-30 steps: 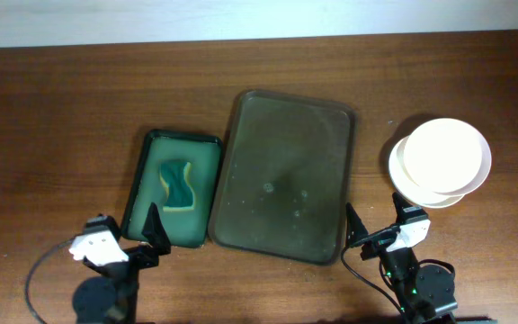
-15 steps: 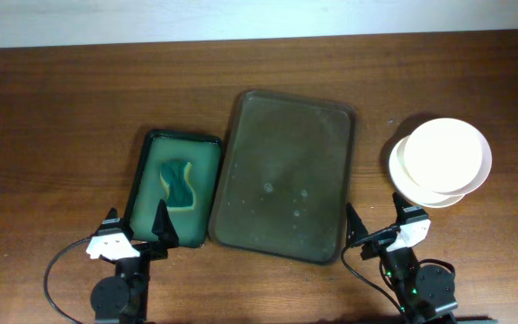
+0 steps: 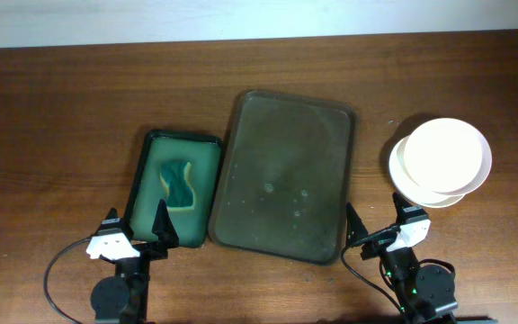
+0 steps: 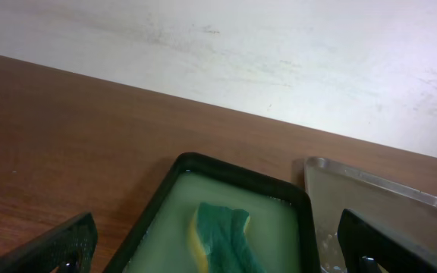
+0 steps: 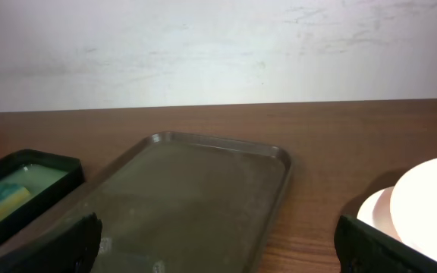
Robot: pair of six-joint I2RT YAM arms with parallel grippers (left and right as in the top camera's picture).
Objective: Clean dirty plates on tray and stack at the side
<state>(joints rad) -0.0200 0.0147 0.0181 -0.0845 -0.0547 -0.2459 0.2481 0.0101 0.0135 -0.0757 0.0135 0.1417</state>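
The white plates (image 3: 441, 160) sit stacked on the table at the right, off the tray, the top one shifted slightly. Its face is plain white with no smear showing. Their edge shows in the right wrist view (image 5: 431, 201). The dark olive-brown tray (image 3: 286, 171) lies in the middle with no plates on it, only a few water drops. It also shows in the right wrist view (image 5: 196, 189). My left gripper (image 3: 136, 225) is open and empty at the near edge, facing the green tray. My right gripper (image 3: 376, 227) is open and empty by the tray's near right corner.
A smaller green tray (image 3: 148, 171) left of the big tray holds a green-and-yellow sponge (image 3: 178, 183) in pale liquid. The sponge also shows in the left wrist view (image 4: 222, 239). A white wall runs along the table's far edge.
My left gripper swung a little to the right and squared up in front of the green tray, then stayed still. The right arm, plates and trays have not moved.
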